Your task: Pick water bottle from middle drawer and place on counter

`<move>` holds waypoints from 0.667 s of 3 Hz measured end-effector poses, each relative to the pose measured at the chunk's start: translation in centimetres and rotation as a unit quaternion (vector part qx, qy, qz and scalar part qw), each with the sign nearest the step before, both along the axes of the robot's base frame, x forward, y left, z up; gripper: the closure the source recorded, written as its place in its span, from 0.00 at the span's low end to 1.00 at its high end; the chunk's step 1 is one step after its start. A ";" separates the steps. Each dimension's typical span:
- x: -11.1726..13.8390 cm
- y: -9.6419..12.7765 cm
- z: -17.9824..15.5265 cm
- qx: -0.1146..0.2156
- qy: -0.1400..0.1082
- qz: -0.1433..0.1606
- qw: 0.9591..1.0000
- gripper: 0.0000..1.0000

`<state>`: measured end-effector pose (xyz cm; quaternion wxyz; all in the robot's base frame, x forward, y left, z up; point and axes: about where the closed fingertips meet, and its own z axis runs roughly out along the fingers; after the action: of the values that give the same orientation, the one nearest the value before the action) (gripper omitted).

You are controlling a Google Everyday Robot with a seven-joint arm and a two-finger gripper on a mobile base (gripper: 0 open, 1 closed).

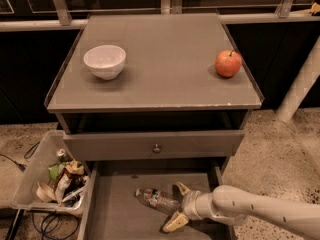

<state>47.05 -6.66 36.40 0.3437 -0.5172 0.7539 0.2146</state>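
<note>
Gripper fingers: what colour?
Pale cream-yellow fingers, camera view; the gripper is open in the middle drawer, straddling one end of the water bottle.

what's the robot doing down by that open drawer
The robot's arm reaches into the open middle drawer, where the water bottle lies on its side on the drawer floor. The gripper is at the bottle's right end with its fingers spread open, one on each side, and the bottle is not lifted yet. Up on the counter sit a white bowl and a red apple.
</note>
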 end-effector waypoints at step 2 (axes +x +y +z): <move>0.0 0.0 -0.1 0.000 0.001 0.000 1.000 0.41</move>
<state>47.01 -6.63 36.33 0.3434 -0.5170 0.7540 0.2152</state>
